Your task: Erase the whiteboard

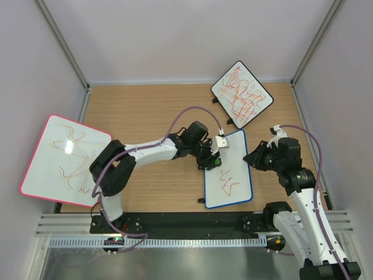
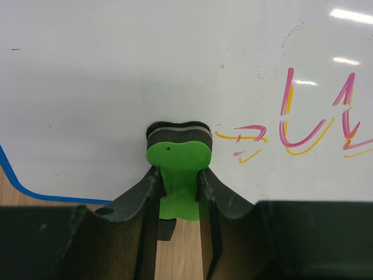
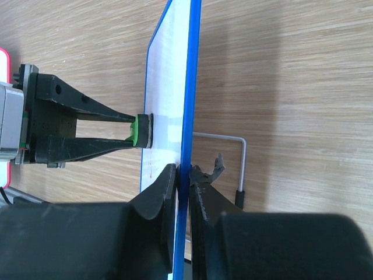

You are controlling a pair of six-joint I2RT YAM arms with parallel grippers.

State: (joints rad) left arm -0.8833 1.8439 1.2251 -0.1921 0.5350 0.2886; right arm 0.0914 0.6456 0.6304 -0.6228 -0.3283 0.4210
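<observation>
The blue-framed whiteboard [image 1: 229, 172] stands tilted on the table, with red scribbles on its lower half. My left gripper [image 1: 213, 158] is shut on a green eraser [image 2: 178, 169] whose black felt pad presses the board face [image 2: 116, 76] just left of the red and yellow marks [image 2: 303, 125]. My right gripper [image 1: 252, 158] is shut on the board's right blue edge [image 3: 191, 87], holding it upright. In the right wrist view the eraser [image 3: 140, 130] touches the board's white face, and the left fingers [image 3: 87, 122] reach in from the left.
A black-framed board [image 1: 241, 94] dense with red-orange scribbles stands at the back right. A large pink-framed board [image 1: 63, 158] with scribbles leans at the left. The board's wire foot [image 3: 240, 163] rests on the wooden table [image 1: 145, 111]. Walls enclose the sides.
</observation>
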